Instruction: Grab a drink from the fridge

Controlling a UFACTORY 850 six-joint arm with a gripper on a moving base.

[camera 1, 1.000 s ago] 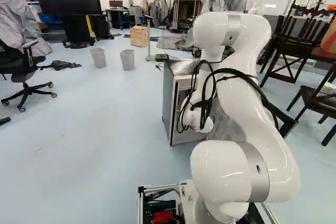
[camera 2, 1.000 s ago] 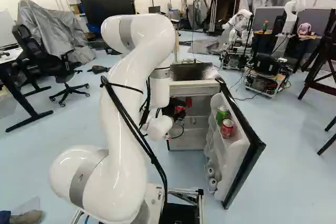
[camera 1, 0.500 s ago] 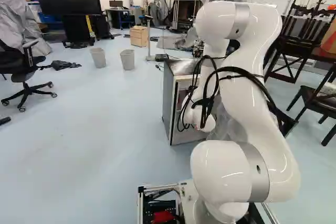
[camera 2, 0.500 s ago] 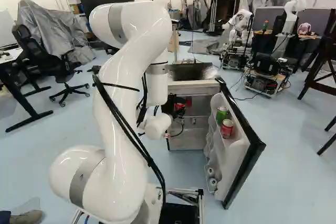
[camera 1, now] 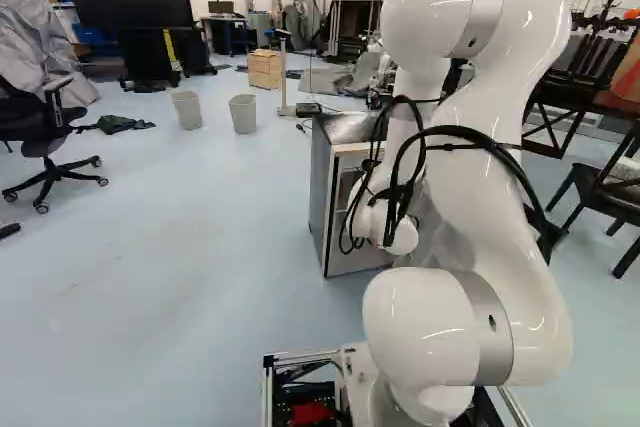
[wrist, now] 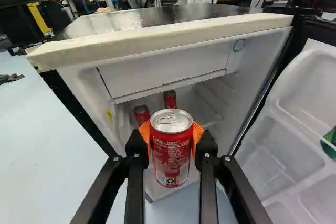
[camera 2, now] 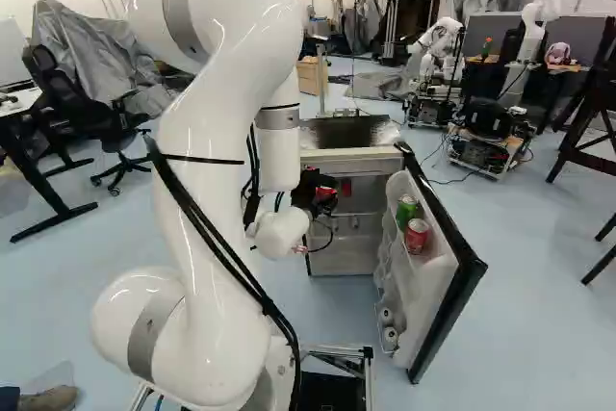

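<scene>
Fridge [wrist: 157, 42] is seen open. Arm [camera 2: 214, 132] has just been raised and drawn back, base unmoved. In gripper [wrist: 171, 132], red can [wrist: 171, 156] is clamped from both sides, carried along, at fridge opening. Grab looks done.

front can [wrist: 171, 153]: red, silver lid [wrist: 171, 119] | pads [wrist: 198, 134]: orange | arm [camera 2: 217, 122]: white, grey bands [camera 2: 146, 337]

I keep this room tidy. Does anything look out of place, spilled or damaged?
One thing: a dark, crumpled heap, perhaps cloth, lies on the floor beside the office chair. I see no spill, and the red can in the gripper shows no dent on its visible side. The open fridge door fits the task.
</scene>
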